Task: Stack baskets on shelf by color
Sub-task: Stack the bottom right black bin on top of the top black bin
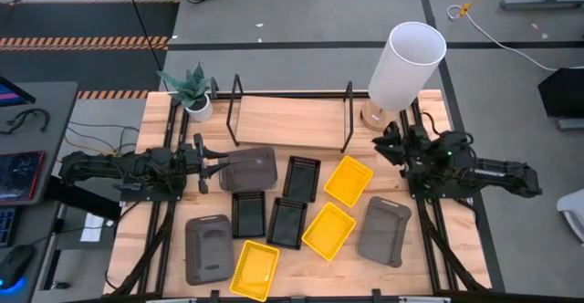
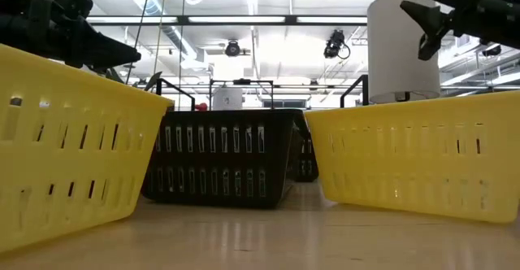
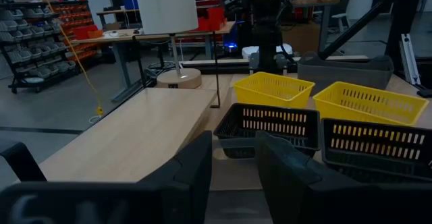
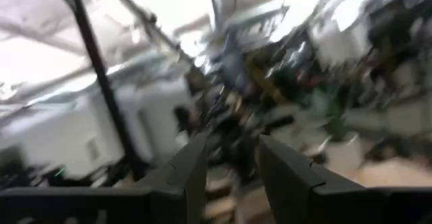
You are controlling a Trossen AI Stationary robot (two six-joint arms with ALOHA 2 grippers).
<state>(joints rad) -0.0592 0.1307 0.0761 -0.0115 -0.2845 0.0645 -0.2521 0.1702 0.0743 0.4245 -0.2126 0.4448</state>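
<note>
The shelf stands bare at the back middle and also shows in the left wrist view. My left gripper hangs part open by the left end of a dark grey basket, level with the shelf's front edge. The other two grey baskets lie front left and front right. Three black baskets and three yellow baskets lie in the middle. My right gripper hangs empty near the lamp, fingers close together.
A white-shaded lamp stands at the back right, next to the shelf's right loop. A small potted plant stands at the back left. In the low view two yellow baskets stand close to the camera, with a black basket between them.
</note>
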